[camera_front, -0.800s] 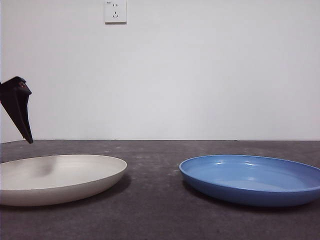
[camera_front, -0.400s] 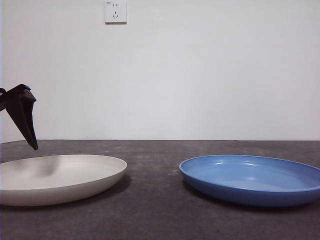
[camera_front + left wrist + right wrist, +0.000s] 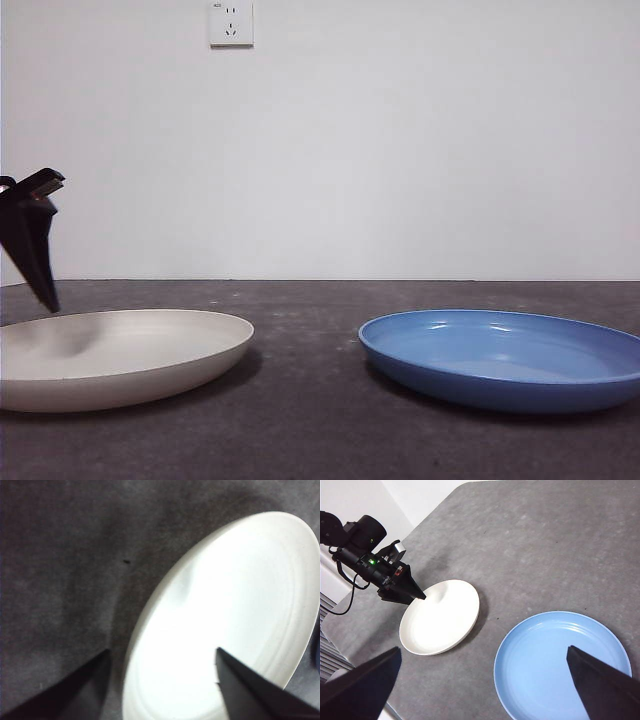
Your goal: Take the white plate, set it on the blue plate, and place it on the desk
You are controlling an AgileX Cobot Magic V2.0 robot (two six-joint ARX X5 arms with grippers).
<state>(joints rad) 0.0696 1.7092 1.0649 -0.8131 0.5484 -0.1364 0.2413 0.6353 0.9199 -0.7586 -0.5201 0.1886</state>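
Observation:
The white plate (image 3: 120,350) lies on the desk (image 3: 310,410) at the left, and the blue plate (image 3: 505,355) lies at the right, a gap apart. My left gripper (image 3: 40,280) hangs just above the white plate's far left rim. In the left wrist view the left gripper (image 3: 162,650) is open, with one jaw over the desk (image 3: 60,580) and one over the white plate (image 3: 240,605). My right gripper (image 3: 484,650) is open and empty, high above both plates. The right wrist view shows the white plate (image 3: 440,620), the blue plate (image 3: 562,665) and the left arm (image 3: 375,565).
A white wall with a socket (image 3: 231,23) stands behind the desk. The desk's edge (image 3: 350,645) runs close to the white plate on the left arm's side. Bare desk (image 3: 545,545) stretches beyond the plates.
My left gripper has come lower towards the white plate's rim and shifted slightly left. Both plates have stayed put.

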